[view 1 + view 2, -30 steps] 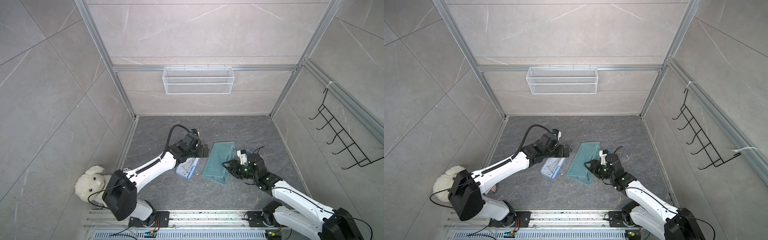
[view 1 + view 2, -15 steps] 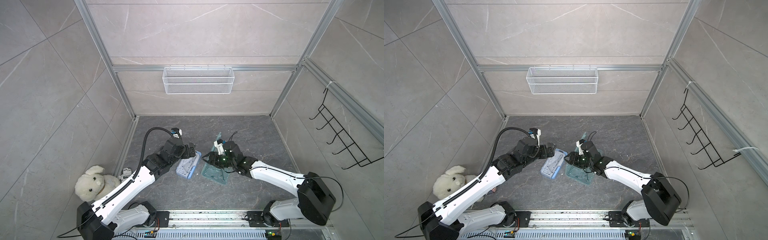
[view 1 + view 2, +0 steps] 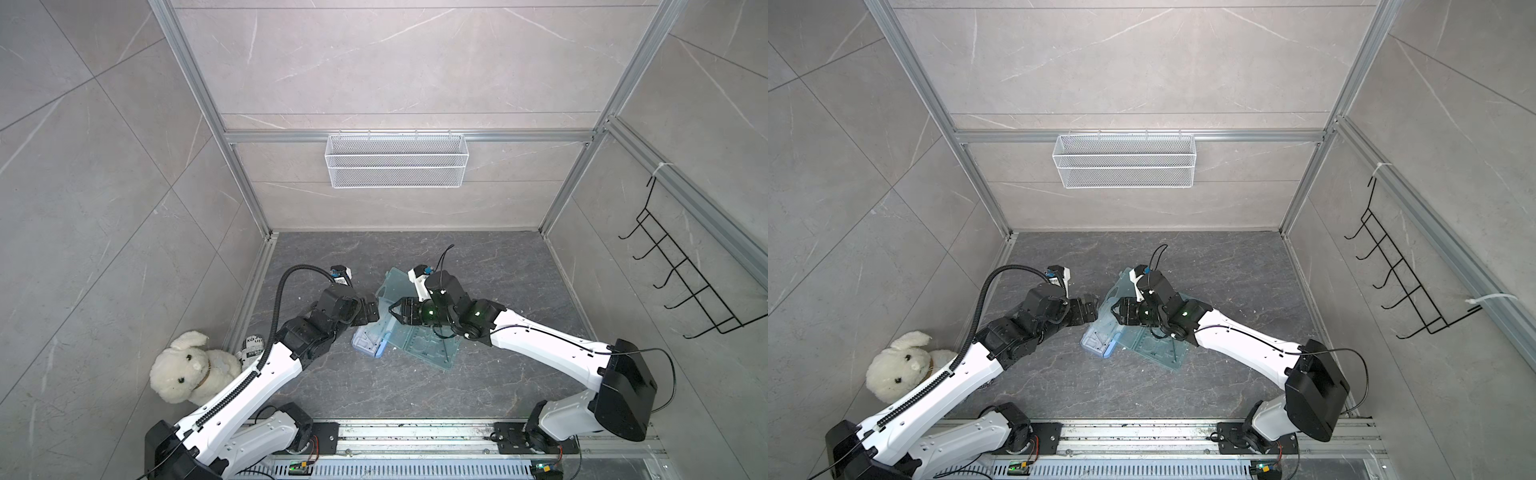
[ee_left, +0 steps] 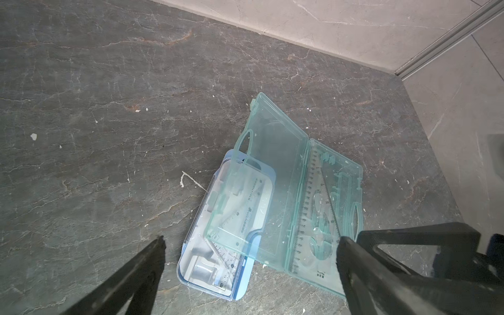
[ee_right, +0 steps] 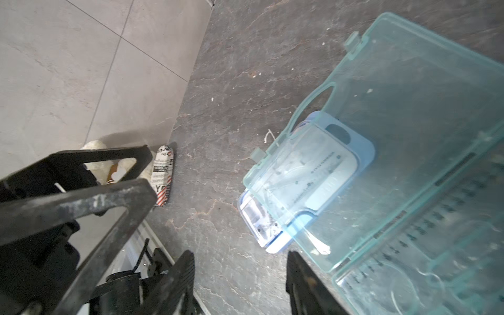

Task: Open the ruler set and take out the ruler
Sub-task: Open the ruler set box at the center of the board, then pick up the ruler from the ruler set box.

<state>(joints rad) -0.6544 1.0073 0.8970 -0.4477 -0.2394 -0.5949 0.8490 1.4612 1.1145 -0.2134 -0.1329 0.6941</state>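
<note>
Left gripper (image 4: 252, 240) wide, right gripper (image 5: 240, 261) half-open (both empty) over the open ruler case (image 4: 327, 207), lid (image 4: 272, 141) seemingly resting on blue box (image 4: 201, 270).

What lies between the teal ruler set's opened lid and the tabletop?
A blue-edged clear case lies there. The lid covers part of it, and that part shows through the lid in both wrist views.

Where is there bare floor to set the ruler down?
Bare floor lies between the green case and the back wall, beside the right wall, and before the front rail. Crowded: the centre, with blue case, left hand, right hand; and round the rabbit.
</note>
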